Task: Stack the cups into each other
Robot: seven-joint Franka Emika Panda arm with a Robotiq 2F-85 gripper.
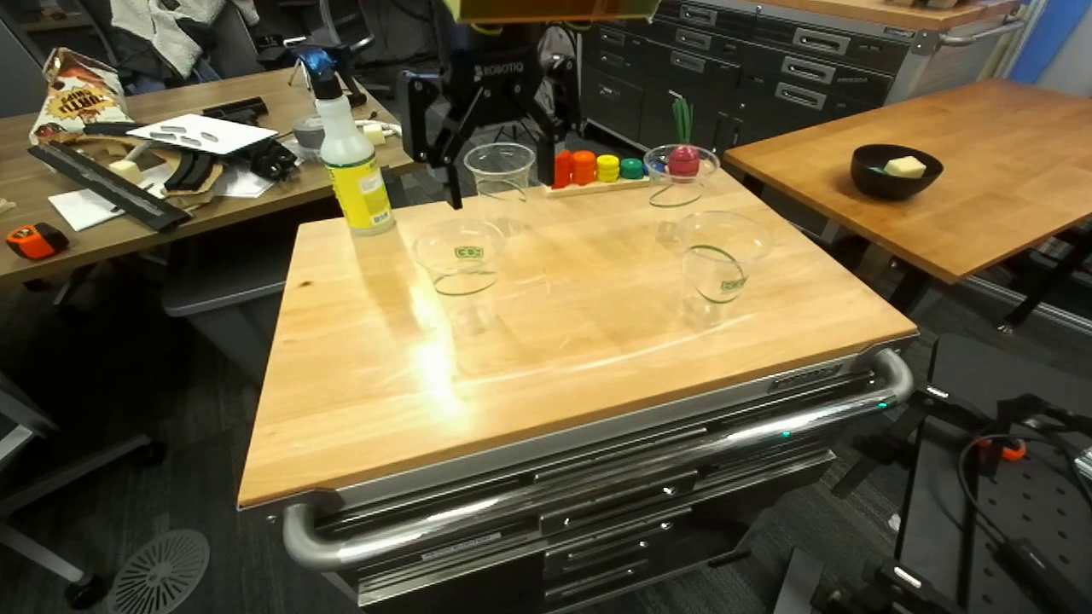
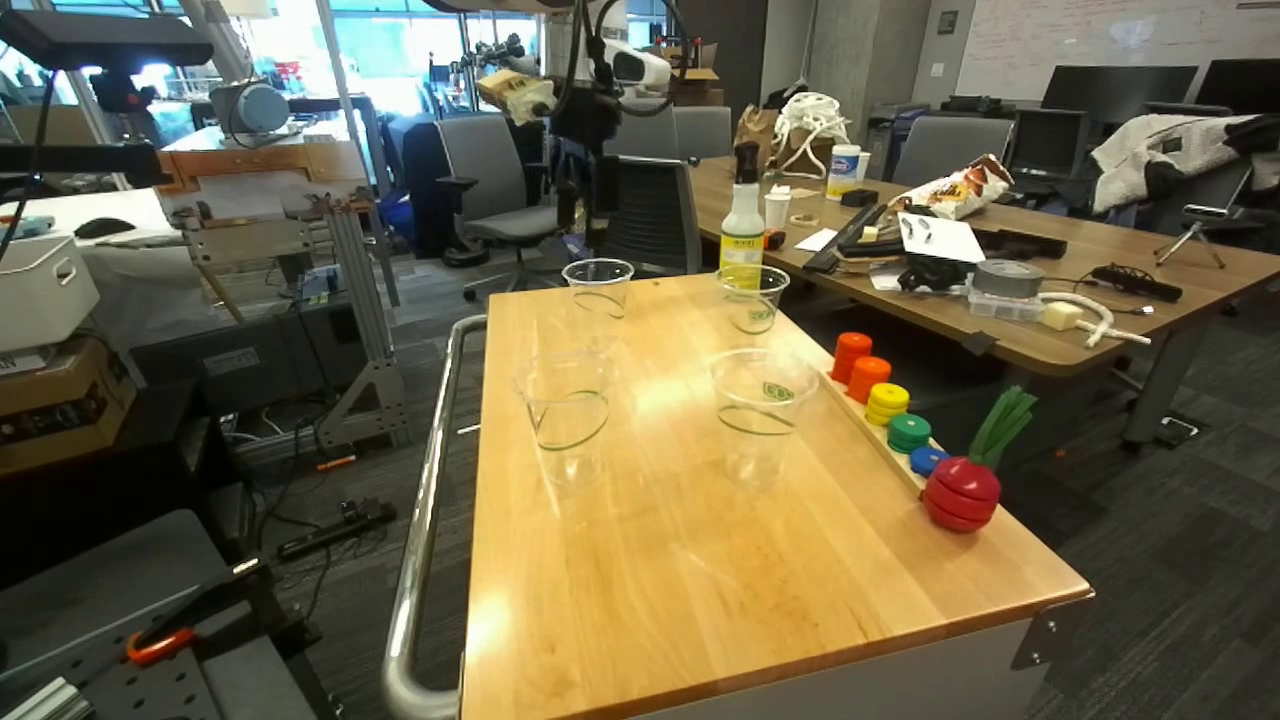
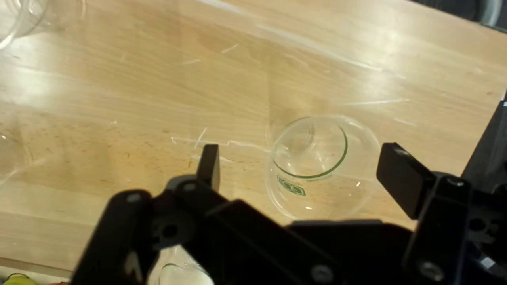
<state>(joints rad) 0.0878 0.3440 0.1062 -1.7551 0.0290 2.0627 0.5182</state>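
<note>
Several clear tumblers stand upright and apart on the wooden cart top. The front-left cup (image 1: 465, 256) shows green print; it is also in an exterior view (image 2: 600, 292) and in the wrist view (image 3: 323, 182). The others are the back-left cup (image 1: 503, 189), the front-right cup (image 1: 723, 264) and the back-right cup (image 1: 674, 183). My gripper (image 1: 501, 173) is open and empty, high over the front-left cup. It hangs above that cup in an exterior view (image 2: 588, 215) as well. In the wrist view the cup lies between and below the open fingers (image 3: 303, 170).
A yellow-labelled spray bottle (image 1: 363, 170) stands at the cart's back-left corner. A rack of coloured rings (image 1: 597, 183) and a red toy radish (image 2: 962, 492) line the back edge. A metal handle (image 1: 614, 469) runs along the front. A cluttered table (image 2: 980, 250) stands beside the cart.
</note>
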